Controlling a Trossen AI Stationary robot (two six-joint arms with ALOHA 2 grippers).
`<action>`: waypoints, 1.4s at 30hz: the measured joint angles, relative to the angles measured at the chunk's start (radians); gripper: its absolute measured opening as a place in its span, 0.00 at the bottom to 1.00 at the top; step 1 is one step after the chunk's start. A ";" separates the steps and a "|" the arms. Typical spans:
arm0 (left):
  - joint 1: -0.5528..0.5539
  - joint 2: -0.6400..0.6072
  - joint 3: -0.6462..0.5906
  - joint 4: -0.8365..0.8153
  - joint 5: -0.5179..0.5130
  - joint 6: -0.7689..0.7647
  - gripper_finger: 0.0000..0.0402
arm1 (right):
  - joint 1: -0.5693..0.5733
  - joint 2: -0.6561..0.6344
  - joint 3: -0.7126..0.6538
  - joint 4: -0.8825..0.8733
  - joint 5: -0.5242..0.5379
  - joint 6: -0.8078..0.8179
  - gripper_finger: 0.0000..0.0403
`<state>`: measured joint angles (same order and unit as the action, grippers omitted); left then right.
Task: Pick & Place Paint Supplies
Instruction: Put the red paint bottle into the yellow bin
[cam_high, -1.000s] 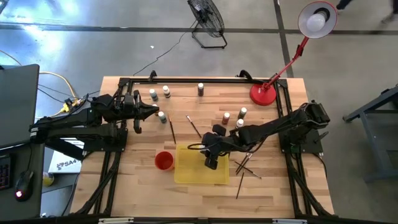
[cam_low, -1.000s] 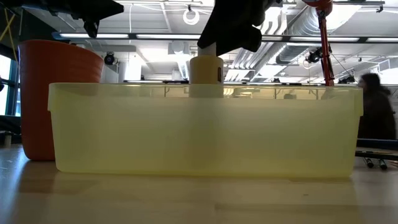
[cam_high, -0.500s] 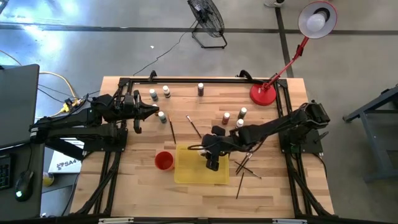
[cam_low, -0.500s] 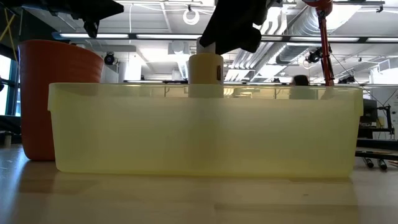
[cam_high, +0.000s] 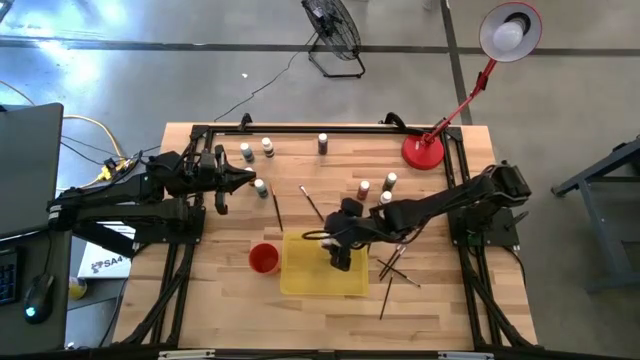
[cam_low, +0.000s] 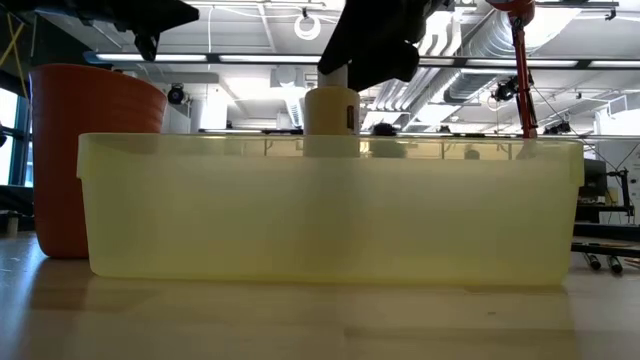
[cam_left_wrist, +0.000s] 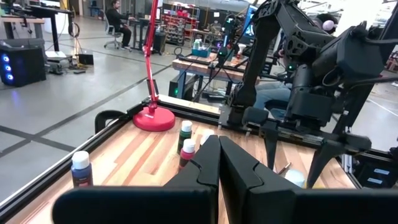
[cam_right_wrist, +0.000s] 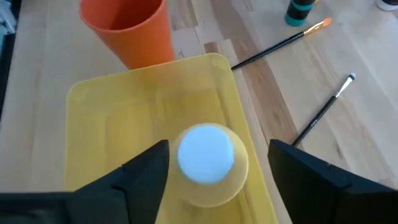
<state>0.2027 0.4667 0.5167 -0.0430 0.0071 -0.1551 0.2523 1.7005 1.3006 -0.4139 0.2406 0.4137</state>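
Yellow tray (cam_high: 300, 275) at the table's 6 o'clock, orange cup (cam_high: 264, 258) just beside it at its 9 o'clock, red desk lamp (cam_high: 424, 152) at 1 o'clock, floor fan (cam_high: 333, 32) beyond 12 o'clock

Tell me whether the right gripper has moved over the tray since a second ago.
No: against the yellow tray, the right gripper has stayed in the same spot, with the pale-capped bottle between its jaws.
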 joint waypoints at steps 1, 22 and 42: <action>0.000 0.000 0.000 -0.004 0.000 0.000 0.00 | -0.001 -0.005 0.000 0.002 -0.006 0.000 0.67; 0.000 0.000 0.000 -0.013 0.001 0.000 0.00 | -0.020 -0.257 0.000 -0.232 0.018 -0.035 0.69; 0.000 0.000 0.000 -0.013 0.001 0.000 0.00 | -0.174 -0.392 0.000 -0.660 0.022 0.650 0.63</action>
<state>0.2024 0.4671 0.5167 -0.0559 0.0078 -0.1551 0.0781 1.3087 1.3006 -1.0743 0.2625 1.0635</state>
